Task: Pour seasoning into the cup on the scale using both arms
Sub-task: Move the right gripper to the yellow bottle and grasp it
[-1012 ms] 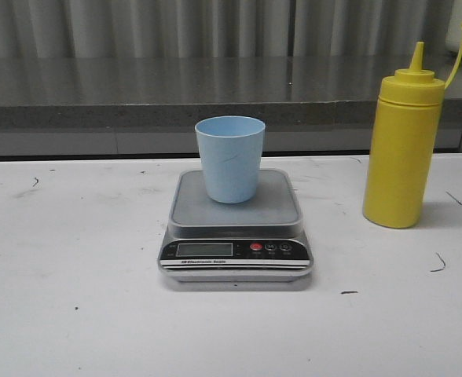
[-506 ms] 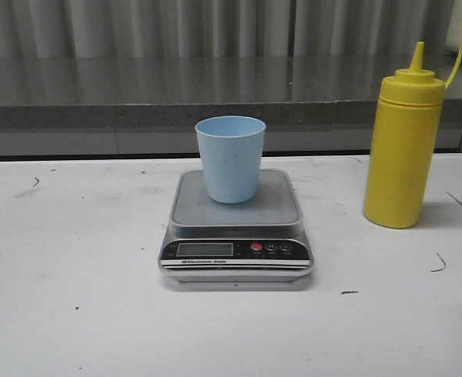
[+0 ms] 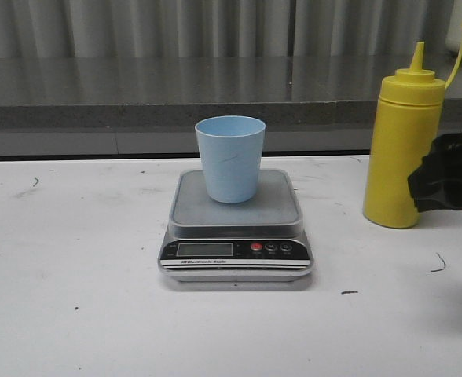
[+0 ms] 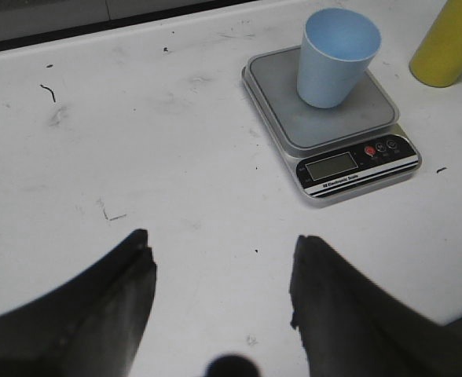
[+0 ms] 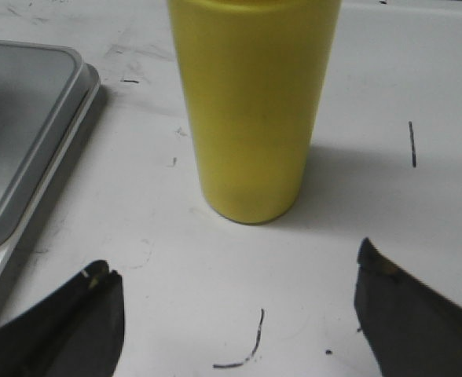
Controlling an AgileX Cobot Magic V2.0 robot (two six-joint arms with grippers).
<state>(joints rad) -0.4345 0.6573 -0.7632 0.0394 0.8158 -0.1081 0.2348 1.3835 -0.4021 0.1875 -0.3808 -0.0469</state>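
Note:
The light blue cup (image 3: 230, 159) stands upright on the silver scale (image 3: 236, 228) at the table's middle; both also show in the left wrist view, the cup (image 4: 337, 56) on the scale (image 4: 331, 129). The yellow seasoning bottle (image 3: 402, 145) stands at the right, cap hanging open on its strap. My right gripper (image 3: 443, 182) has come in at the right edge, close beside the bottle; in the right wrist view it (image 5: 235, 271) is open and empty, with the bottle (image 5: 251, 106) just ahead between the fingers. My left gripper (image 4: 219, 243) is open and empty over bare table, well short of the scale.
A grey counter ledge (image 3: 176, 102) runs along the back of the white table (image 3: 74, 314). Small dark marks dot the tabletop.
My right gripper has come into the front view from the right edge and now sits beside the bottle. Cup, scale and bottle have not moved.

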